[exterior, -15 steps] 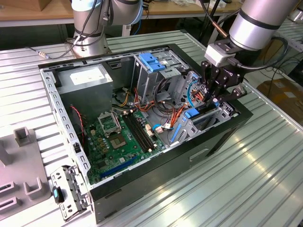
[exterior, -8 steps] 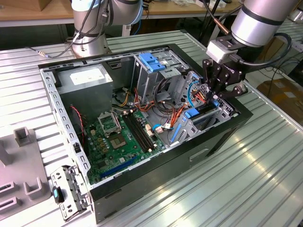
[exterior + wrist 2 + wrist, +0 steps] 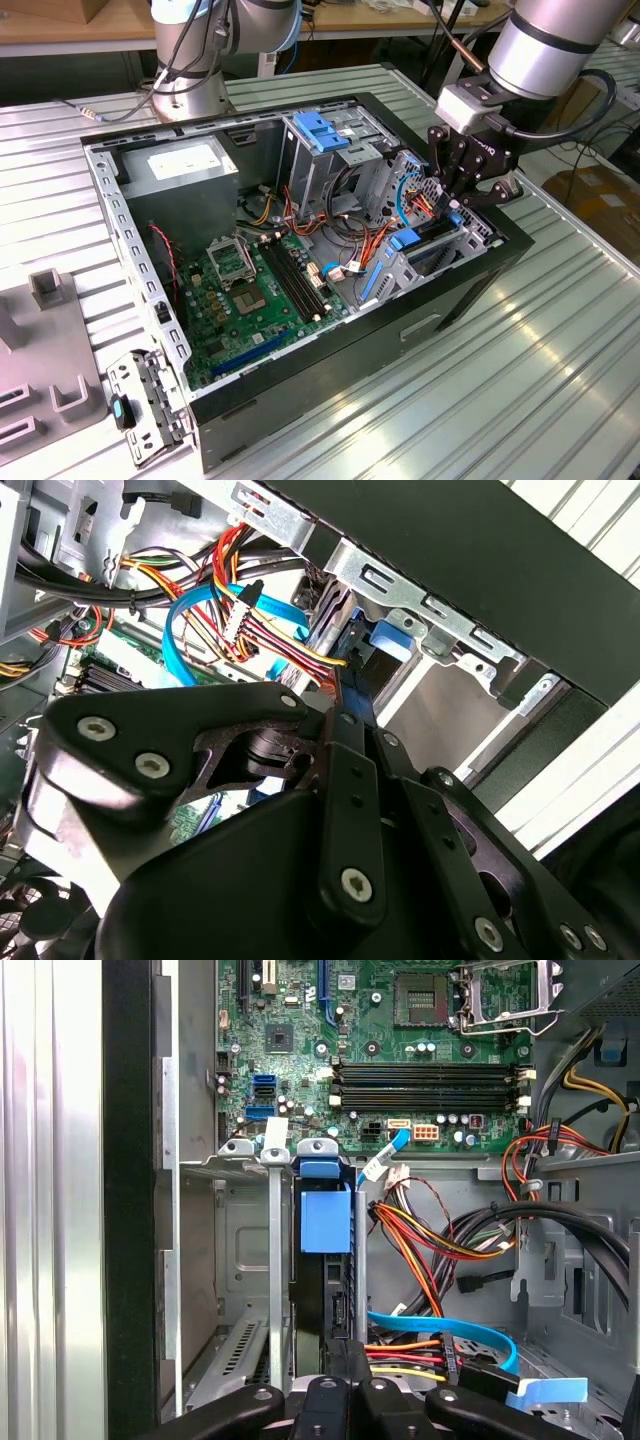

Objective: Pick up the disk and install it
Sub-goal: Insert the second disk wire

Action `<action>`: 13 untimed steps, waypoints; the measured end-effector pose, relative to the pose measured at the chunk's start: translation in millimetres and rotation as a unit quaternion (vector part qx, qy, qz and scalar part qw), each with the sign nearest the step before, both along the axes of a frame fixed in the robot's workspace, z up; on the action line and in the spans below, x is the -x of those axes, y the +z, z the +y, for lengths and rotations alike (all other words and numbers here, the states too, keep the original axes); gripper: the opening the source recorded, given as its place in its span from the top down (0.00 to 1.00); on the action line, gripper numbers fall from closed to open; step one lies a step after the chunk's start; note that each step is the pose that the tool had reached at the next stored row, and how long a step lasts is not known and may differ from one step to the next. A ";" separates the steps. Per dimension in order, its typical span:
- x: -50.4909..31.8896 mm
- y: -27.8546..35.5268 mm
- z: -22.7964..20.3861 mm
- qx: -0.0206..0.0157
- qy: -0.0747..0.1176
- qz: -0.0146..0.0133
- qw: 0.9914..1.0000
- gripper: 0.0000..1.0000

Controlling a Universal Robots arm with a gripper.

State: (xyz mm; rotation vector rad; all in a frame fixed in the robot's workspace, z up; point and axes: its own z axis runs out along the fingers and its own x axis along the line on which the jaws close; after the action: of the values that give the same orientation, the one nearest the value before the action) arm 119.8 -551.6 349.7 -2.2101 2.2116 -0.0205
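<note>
I have the gripper [image 3: 470,196] closed at the near end of the disk [image 3: 325,1222], which stands upright in the drive bay [image 3: 228,1250] so its blue rails can line up

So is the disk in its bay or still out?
In. The disk stands on edge between the metal rails of the drive bay, with the tool at its near end.

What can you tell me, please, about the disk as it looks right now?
The disk stands on edge in a slot of the metal drive cage at the open computer case's front corner. In the first wrist view, its dark body runs between grey rails, with a bright blue plastic tab at the far end, toward the green motherboard. The gripper sits right at its near end; actual contact cannot be made out.
</note>
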 end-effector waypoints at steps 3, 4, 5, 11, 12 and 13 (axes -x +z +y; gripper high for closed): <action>0.1 0.0 0.0 0.000 0.000 0.000 1.000 0.89; 0.2 0.0 0.0 0.000 0.000 0.000 1.000 0.89; 0.4 0.0 -0.1 0.000 0.000 0.000 1.000 0.89; 1.2 0.5 0.0 0.000 0.000 0.000 1.000 0.89; 1.2 1.9 0.0 0.000 0.000 0.000 1.000 0.89; 1.2 2.6 0.0 0.000 0.000 0.000 1.000 0.89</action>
State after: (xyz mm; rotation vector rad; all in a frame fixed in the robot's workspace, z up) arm 118.7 -551.6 352.4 -2.2100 2.2114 -0.0202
